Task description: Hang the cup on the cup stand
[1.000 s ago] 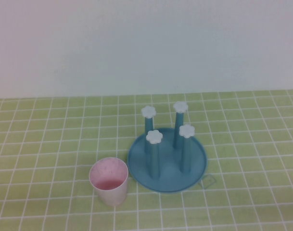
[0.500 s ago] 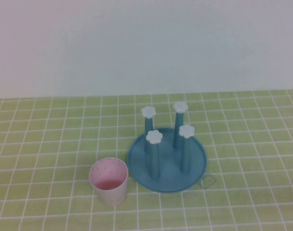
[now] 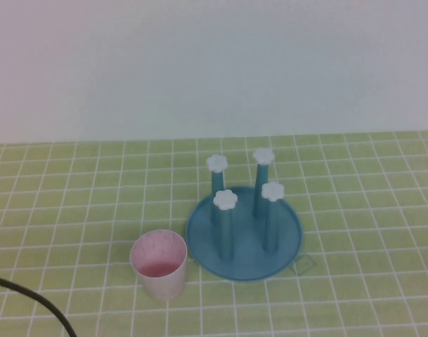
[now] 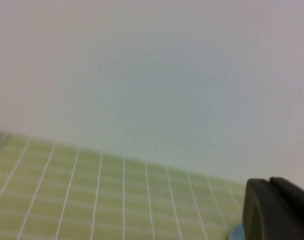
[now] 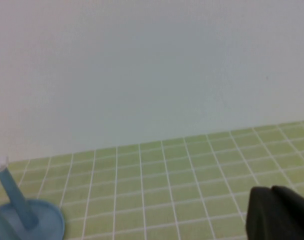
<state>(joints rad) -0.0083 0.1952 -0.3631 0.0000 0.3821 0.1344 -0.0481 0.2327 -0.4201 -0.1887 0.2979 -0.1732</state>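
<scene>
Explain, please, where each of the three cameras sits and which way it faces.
High view: raised on the robot's side, angled down at the cup and cup stand; only a black cable shows.
Left wrist view: on the left arm, facing the wall; the shut left end effector shows.
Right wrist view: on the right arm, facing the wall; the shut right end effector shows.
Shared: all views include the stand.

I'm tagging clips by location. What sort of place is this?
Probably a staged test table: a green checked cloth, a bare white wall, and only a cup and cup stand.
</scene>
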